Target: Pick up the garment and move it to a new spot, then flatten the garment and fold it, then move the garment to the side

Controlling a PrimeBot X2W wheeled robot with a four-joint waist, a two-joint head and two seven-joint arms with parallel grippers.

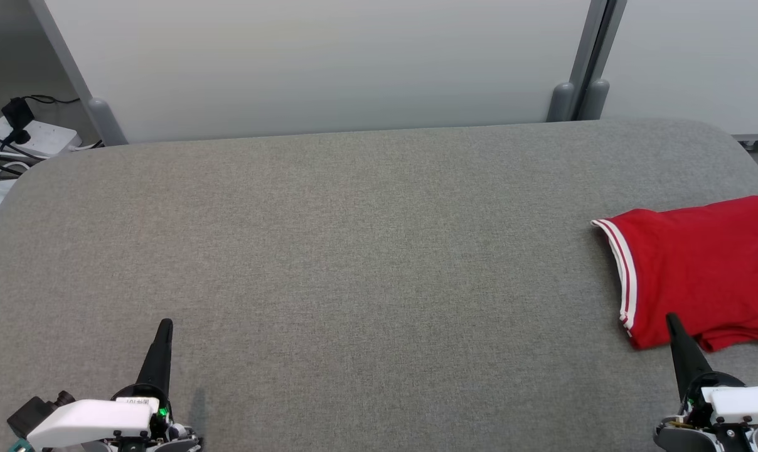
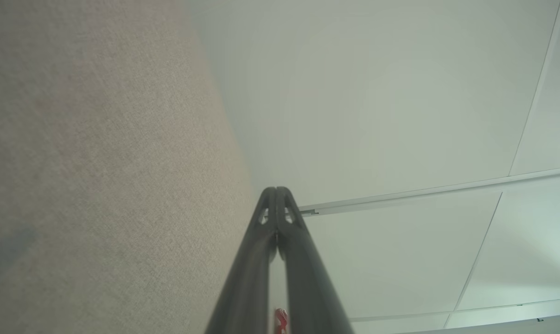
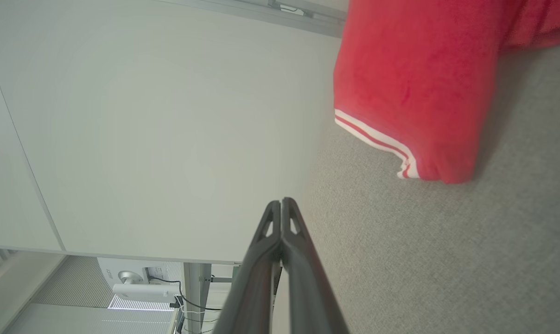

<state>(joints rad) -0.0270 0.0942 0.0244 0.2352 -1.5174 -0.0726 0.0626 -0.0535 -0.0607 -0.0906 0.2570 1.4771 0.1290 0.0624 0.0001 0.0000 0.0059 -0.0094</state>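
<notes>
Red, probably soft and limp, the garment (image 1: 699, 270) at the frame's right edge wants pinching at its white-striped hem (image 1: 624, 271); left gripper (image 1: 164, 325) and right gripper (image 1: 671, 319) sit closed, empty.

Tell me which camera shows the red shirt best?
The head view: most of the red garment shows, lying on the table's right side. The right wrist view shows its striped edge close up; the left wrist view, a red sliver.

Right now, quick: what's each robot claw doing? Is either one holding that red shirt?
Left gripper: shut, empty.
Right gripper: shut, empty; red white-trimmed fabric garment lies apart.
</notes>
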